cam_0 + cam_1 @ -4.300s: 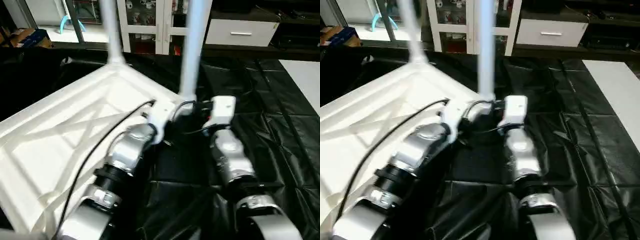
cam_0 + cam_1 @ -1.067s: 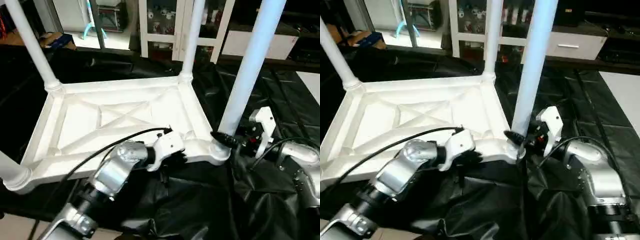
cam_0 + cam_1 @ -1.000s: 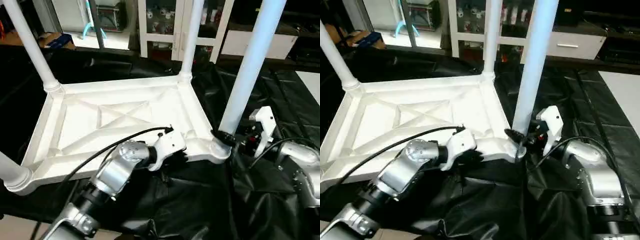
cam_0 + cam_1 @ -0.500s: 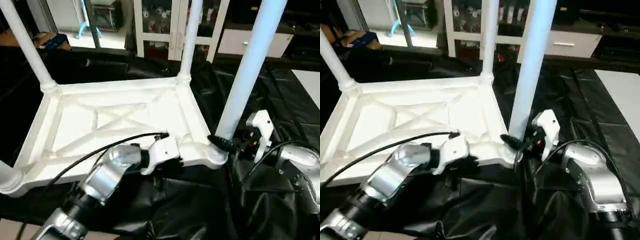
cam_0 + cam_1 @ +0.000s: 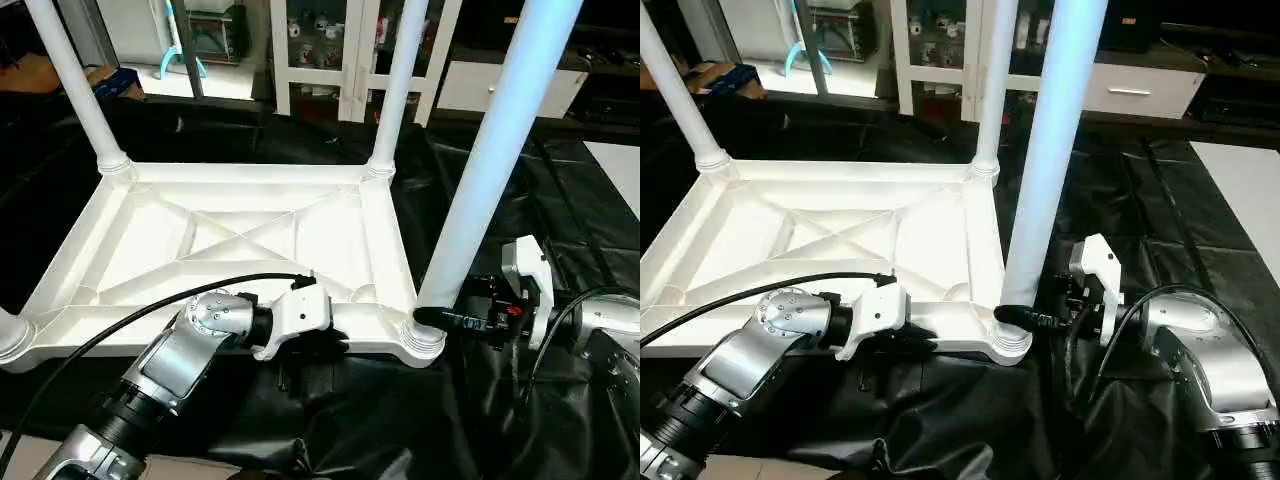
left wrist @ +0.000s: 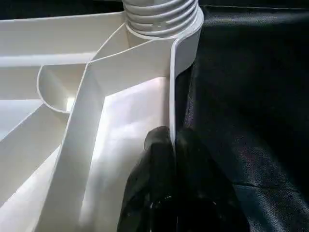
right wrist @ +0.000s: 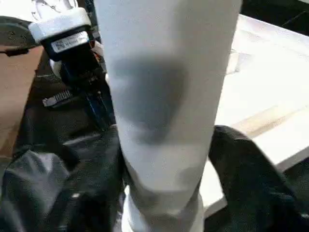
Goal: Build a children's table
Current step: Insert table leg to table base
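While the white plastic square table top [image 5: 240, 240] lies ribbed side up on black sheeting [image 5: 560, 230], centre frame, its rim is stiff and light, likely slippery. Left gripper [image 6: 171, 145] pinches that rim at six o'clock; right gripper [image 7: 164, 140] clamps the white tapered tube leg [image 5: 490, 160] at four o'clock, near the socket.

A black crinkled sheet [image 5: 560, 200] carries the upturned white table top [image 5: 240, 240], legs [image 5: 500, 160] pointing up.
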